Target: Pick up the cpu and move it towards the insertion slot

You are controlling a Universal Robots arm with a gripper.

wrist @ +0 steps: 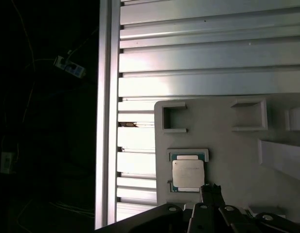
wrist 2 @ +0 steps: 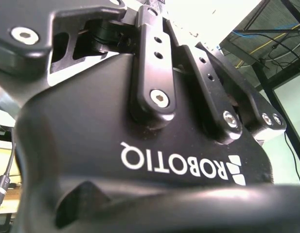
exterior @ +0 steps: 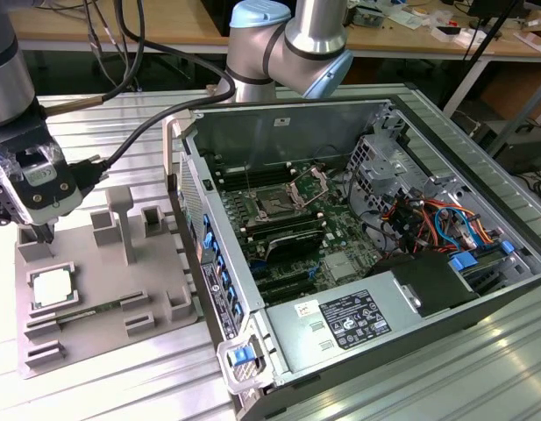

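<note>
Ribbed aluminium desk (exterior: 121,386) carries a grey tray (exterior: 103,307) with raised blocks. Just beside the tray, toward the exterior view's right, stands an open computer case (exterior: 410,289).

Exterior view:
- The cpu (exterior: 53,288) lies flat in a low framed seat on the tray, pale silvery top up.
- The tool (exterior: 45,237) hangs over the tray, near the seat, with its tip well above the tray surface.
- The insertion slot (exterior: 277,206) sits on the board inside the case, well apart from the tray. Its metal bracket (exterior: 309,186) is raised.

Second wrist view: the black housing (wrist 2: 140,160) of the tool appears close up, with linkage bars and screw heads above it.

First wrist view:
- The tray (wrist: 227,141) rests on the desk (wrist: 188,73) slats.
- The cpu (wrist: 187,174) sits in its seat near one tray edge.
- The tool (wrist: 210,190) ends at one corner of the cpu — it does not touch it.

The tool is shut. The cpu is not lifted.
</note>
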